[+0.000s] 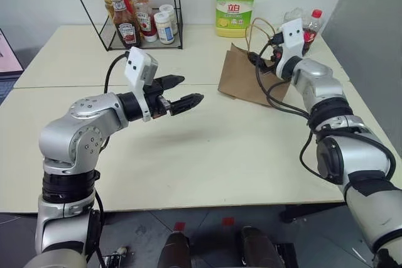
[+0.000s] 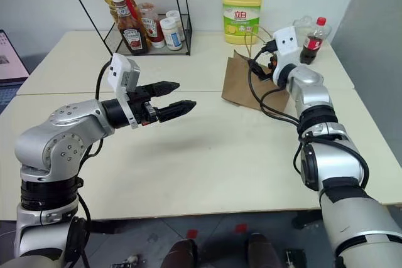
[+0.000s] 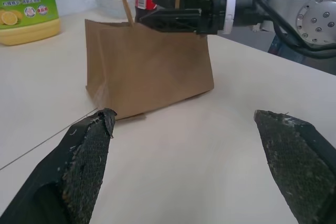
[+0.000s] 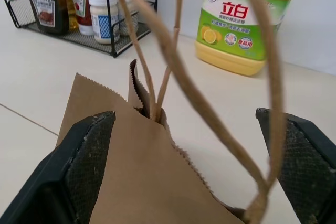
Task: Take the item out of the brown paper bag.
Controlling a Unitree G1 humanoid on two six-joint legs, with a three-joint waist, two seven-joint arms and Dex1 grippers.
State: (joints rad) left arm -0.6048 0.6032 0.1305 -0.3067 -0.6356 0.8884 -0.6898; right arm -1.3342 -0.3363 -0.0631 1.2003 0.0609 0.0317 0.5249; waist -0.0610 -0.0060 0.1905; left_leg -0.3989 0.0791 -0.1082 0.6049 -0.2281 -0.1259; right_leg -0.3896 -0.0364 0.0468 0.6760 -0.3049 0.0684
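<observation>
- The plain brown kraft paper bag stands upright, just in front of the big yellow detergent jug; its mouth looks nearly closed.
- The right gripper, fingers spread, sits at the bag's top among the thin loop handles.
- The left gripper, spread and empty, hovers well apart from the bag.
- The step is reaching; next the mouth needs opening. The item isn't visible, presumably inside.

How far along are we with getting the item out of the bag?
Early stage. Nothing is out yet: the brown paper bag stands closed at the top on the table, and its contents can't be seen. In hand: the right tool is open at the bag's top, among the handles. The left tool hangs open and empty short of the bag. Left: opening, reaching in, lifting out.
</observation>
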